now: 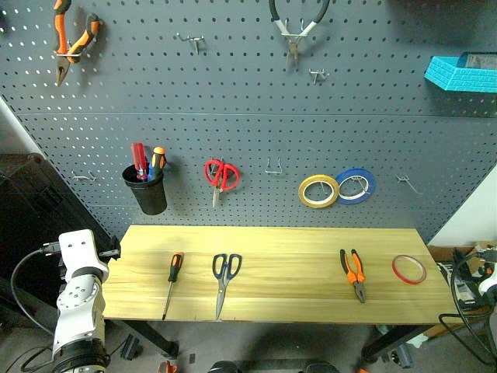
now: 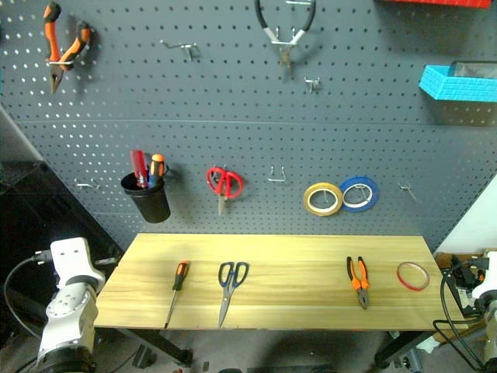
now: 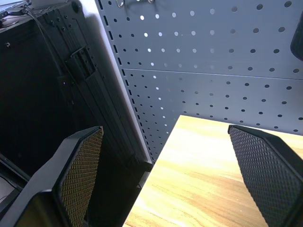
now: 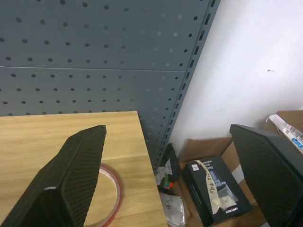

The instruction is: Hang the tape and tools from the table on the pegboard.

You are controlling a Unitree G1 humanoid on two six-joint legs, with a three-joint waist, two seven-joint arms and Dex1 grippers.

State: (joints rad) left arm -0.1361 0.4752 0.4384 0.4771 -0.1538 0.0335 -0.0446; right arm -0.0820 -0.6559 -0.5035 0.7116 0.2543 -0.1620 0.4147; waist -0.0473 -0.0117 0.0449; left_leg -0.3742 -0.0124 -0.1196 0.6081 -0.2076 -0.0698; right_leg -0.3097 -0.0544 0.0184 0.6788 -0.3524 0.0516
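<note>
On the pale wood table (image 1: 272,241) lie, from left to right, an orange-and-black screwdriver (image 1: 174,277), dark-handled scissors (image 1: 225,272), orange-and-black pliers (image 1: 353,273) and a thin red tape ring (image 1: 408,269). Behind it rises the dark grey pegboard (image 1: 248,124). My left gripper (image 3: 164,128) stands open off the table's left end, with nothing between its fingers. My right gripper (image 4: 168,127) is open off the table's right end, beside the tape (image 4: 117,182), which one finger partly hides.
Hung on the board are a black cup of screwdrivers (image 1: 146,190), red scissors (image 1: 221,175), a yellow roll (image 1: 318,191), a blue roll (image 1: 356,185), pliers (image 1: 74,39) and a cyan bin (image 1: 462,74). Some hooks (image 1: 273,167) are bare. Boxes (image 4: 213,184) lie on the floor at the right.
</note>
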